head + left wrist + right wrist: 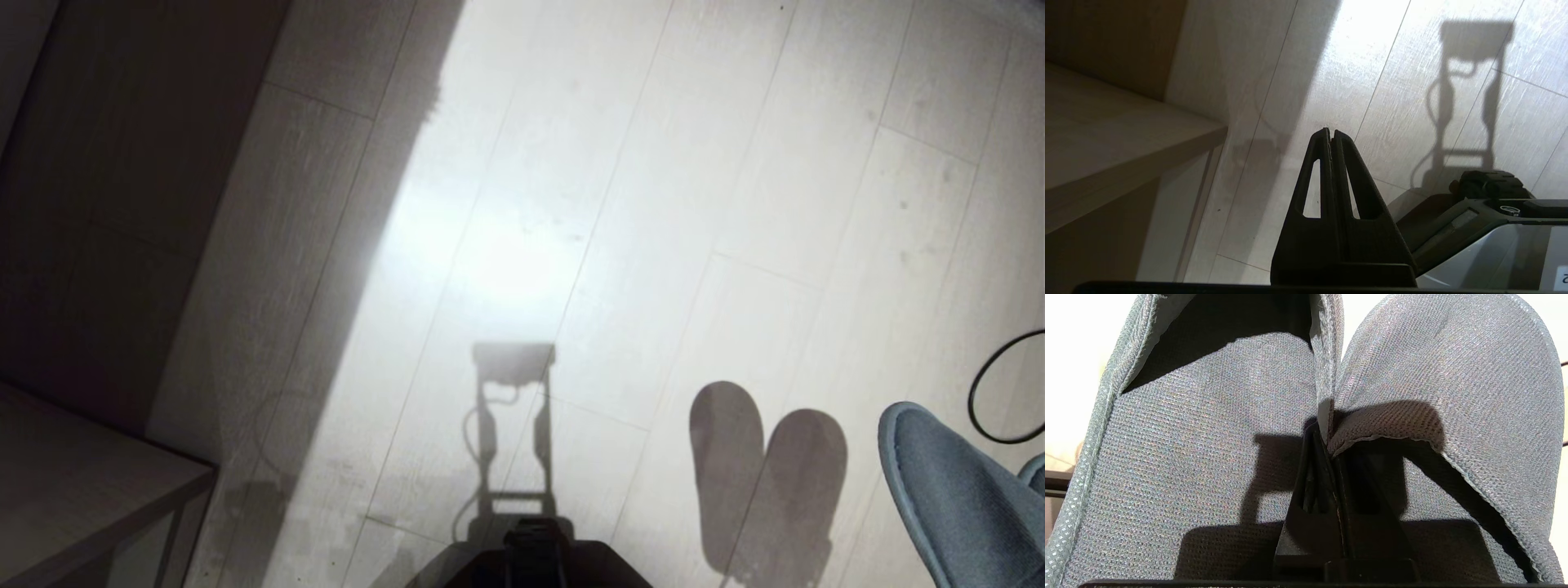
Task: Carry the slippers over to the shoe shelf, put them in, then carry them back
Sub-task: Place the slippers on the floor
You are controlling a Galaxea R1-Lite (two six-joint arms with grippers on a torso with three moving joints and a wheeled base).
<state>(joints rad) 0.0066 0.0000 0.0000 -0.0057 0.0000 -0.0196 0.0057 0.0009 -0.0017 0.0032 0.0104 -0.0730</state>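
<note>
The slippers [955, 498] are grey-blue fabric and hang above the floor at the lower right of the head view, with their two shadows beside them. In the right wrist view my right gripper [1327, 435] is shut on the inner edges of both, one slipper [1208, 428] with its dark opening showing and the other slipper [1453, 375] toe up. My left gripper [1329, 131] is shut with nothing in it, hanging over the pale plank floor. The shoe shelf is out of view.
A pale board [82, 482] juts in at lower left below a dark taupe panel [122, 163]; the board [1106, 134] also shows in the left wrist view. A black cable loop [980, 392] lies on the floor at right. My base [535, 555] is at the bottom centre.
</note>
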